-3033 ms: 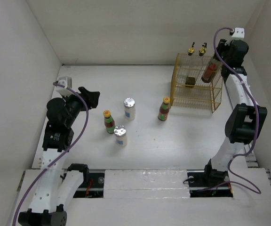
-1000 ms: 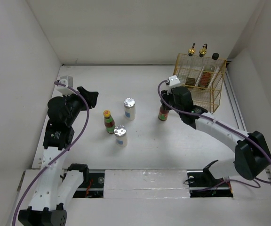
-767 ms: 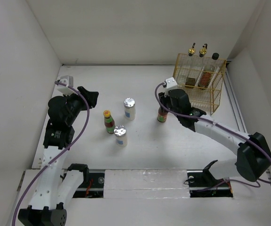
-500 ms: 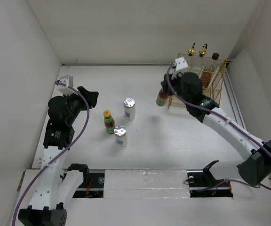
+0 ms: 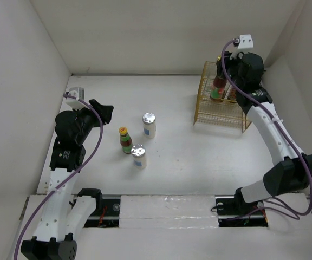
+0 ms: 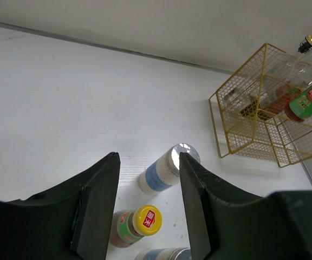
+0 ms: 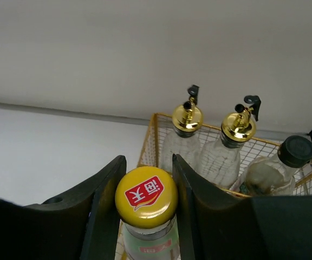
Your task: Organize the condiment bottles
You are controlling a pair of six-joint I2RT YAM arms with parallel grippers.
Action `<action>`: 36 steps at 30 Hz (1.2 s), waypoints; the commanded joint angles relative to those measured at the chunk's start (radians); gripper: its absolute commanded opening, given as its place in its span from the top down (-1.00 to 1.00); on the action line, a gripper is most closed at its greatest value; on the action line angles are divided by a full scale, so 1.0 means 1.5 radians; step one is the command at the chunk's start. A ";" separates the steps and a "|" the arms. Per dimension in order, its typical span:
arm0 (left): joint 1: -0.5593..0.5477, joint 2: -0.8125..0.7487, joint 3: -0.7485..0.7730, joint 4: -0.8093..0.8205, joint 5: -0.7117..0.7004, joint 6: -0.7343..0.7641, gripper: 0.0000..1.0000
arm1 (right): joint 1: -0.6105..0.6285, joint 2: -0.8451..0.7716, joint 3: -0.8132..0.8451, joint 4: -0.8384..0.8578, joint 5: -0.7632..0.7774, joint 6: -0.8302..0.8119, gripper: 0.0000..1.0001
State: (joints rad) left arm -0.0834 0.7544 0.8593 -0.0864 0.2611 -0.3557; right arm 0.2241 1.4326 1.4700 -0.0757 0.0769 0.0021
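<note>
One red bottle (image 5: 218, 88) aloft — right arm (image 5: 267, 119) outstretched.

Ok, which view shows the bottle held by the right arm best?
Right wrist: the bottle sits large between the fingers. Top shows it small over the basket; left wrist, far off at the frame edge.

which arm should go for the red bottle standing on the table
left. the left pincer, open, hovers near the free red bottle, which shows in its wrist view. the right pincer is shut on the held red bottle over the yellow basket.
</note>
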 commanded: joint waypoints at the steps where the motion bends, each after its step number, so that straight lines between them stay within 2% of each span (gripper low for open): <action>1: 0.002 -0.009 0.001 0.028 0.004 0.004 0.13 | -0.035 0.013 0.062 0.064 -0.049 -0.005 1.00; 6: 0.002 -0.009 0.001 0.028 -0.002 0.004 0.11 | -0.078 0.051 0.070 0.074 -0.072 -0.005 1.00; 19: 0.002 -0.009 0.001 0.028 -0.002 0.004 0.11 | -0.078 0.082 0.080 0.124 -0.071 -0.005 1.00; 27: 0.002 -0.009 0.001 0.028 0.005 0.004 0.11 | -0.058 0.111 -0.046 0.175 -0.064 -0.005 1.00; 33: 0.002 -0.009 0.001 0.034 0.005 0.004 0.11 | -0.037 0.131 -0.097 0.189 -0.050 0.001 1.00; 36: 0.002 -0.009 0.001 0.034 0.005 0.004 0.11 | -0.030 0.145 -0.113 0.189 -0.033 0.001 0.77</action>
State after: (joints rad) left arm -0.0834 0.7544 0.8593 -0.0864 0.2588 -0.3557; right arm 0.1543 1.6760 1.2911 0.0708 0.0093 -0.0040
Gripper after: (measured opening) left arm 0.445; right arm 0.434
